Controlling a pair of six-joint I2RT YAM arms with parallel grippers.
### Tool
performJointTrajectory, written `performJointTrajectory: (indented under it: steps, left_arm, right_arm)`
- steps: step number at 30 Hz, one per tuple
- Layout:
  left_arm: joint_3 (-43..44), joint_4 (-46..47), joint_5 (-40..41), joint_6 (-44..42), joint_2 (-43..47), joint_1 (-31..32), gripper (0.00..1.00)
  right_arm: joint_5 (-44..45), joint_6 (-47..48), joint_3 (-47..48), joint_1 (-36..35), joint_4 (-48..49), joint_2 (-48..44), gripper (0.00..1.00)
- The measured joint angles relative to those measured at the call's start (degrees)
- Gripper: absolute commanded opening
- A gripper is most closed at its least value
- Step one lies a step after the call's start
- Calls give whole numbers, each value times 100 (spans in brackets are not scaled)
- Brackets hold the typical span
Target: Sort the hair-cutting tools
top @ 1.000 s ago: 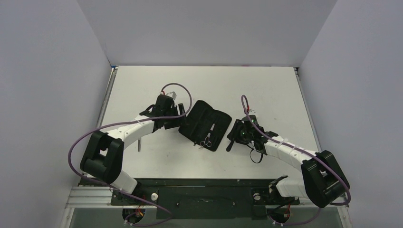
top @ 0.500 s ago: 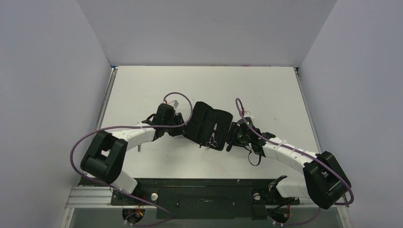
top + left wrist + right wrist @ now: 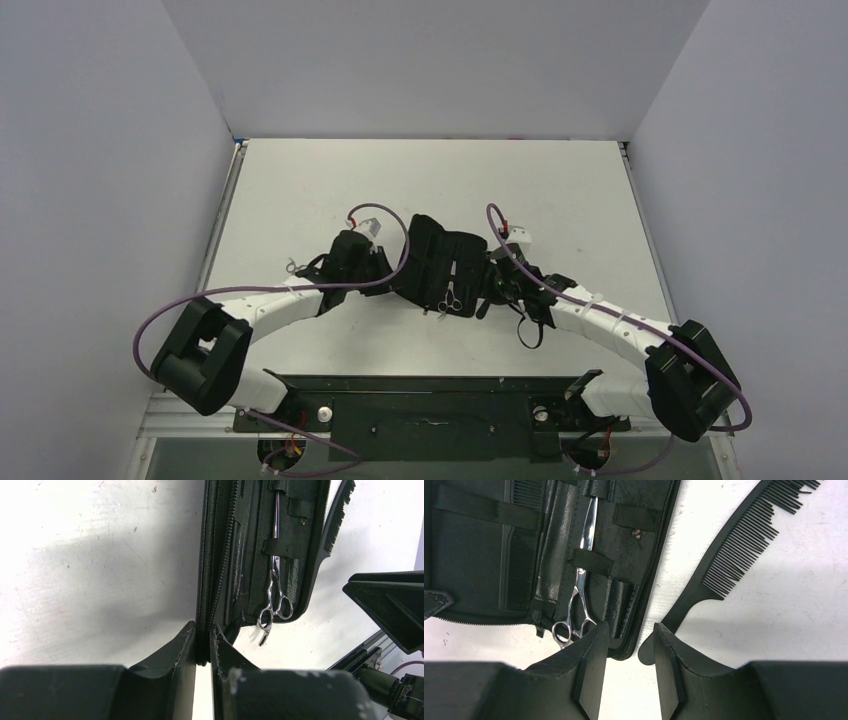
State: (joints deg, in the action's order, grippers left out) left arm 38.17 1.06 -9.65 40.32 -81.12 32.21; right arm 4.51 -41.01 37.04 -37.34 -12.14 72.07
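One claw, my left gripper [image 3: 202, 632], pinches the case's [image 3: 235, 555] zipper edge; scissors [image 3: 276, 595] sit strapped inside; I see the comb [image 3: 744, 545] on the table [image 3: 774, 630] just beside it, with the right gripper [image 3: 630, 626] spread over its handle tip.

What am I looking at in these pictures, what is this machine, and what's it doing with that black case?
This is a robot: a left arm and a right arm bolted at the near edge of a white table, each ending in a two-finger gripper. The wide picture comes from a camera above and behind the arms. The two close-ups come from cameras on the wrists. On the table lies an open black zip case with silver scissors strapped inside, and a black comb lies beside it. The left gripper is pinched on the case's zipped edge. The right gripper stands open over the case's corner and the comb's handle end, holding nothing.
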Motion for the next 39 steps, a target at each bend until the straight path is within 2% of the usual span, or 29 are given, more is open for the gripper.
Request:
performJointTrajectory:
  steps: [11, 16, 32, 39]
  left_arm:
    - [-391, 68, 201, 101, 476, 278, 0]
    - [-501, 66, 282, 131, 584, 330, 0]
    - [-601, 46, 350, 151, 745, 350, 0]
    - [-603, 44, 354, 149, 745, 352, 0]
  right_arm:
    - [782, 229, 9, -599, -68, -317, 34]
    - [951, 302, 11, -789, 107, -269, 28]
    - [1113, 459, 1064, -1377, 63, 1519, 27]
    - [1115, 459, 1163, -1513, -96, 1784, 29]
